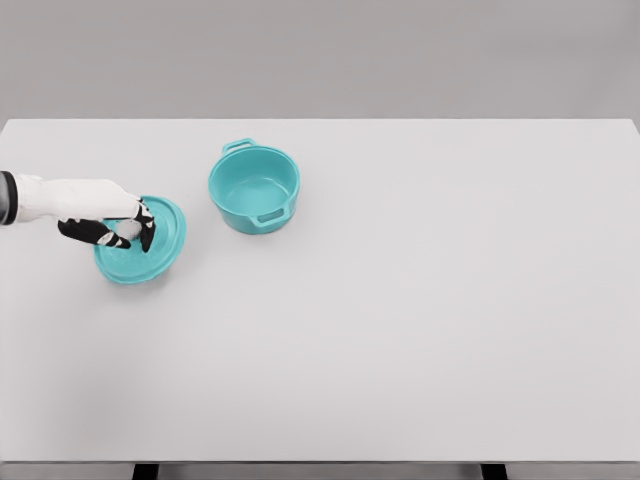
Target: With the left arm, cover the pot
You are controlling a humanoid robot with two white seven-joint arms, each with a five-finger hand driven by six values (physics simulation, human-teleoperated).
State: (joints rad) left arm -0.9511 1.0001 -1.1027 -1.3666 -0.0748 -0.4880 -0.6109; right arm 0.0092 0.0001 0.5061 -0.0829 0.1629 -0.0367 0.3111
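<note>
The near stretch of the white table (400, 380) lies closest to my camera and carries nothing relevant to the work; all task items sit farther back, and I give their places relative to the pot (254, 188). The pot is teal, upright and open at the top, with one handle on its far rim and one on its near rim; its interior is visible and appears empty. The matching teal lid (150, 245) lies flat on the table to the left of the pot and slightly nearer to me, apart from it, with a clear strip of table between the two. My left hand (120, 228) enters from the left edge and is positioned over the lid's centre, on the side away from the pot. The dark fingers (88, 232) are curled inward around what appears to be the lid's knob, which shows as a small pale shape between them; I judge the grip to be closed on the knob, though the contact itself is partly hidden by the hand. The lid's rim appears to rest on the table, so it is not lifted. My right arm is not in view. Status, by my assessment: grasp established or nearly so. Remaining: lift the lid, carry it rightward and slightly away to the pot, align it with the rim, lower it, release.
</note>
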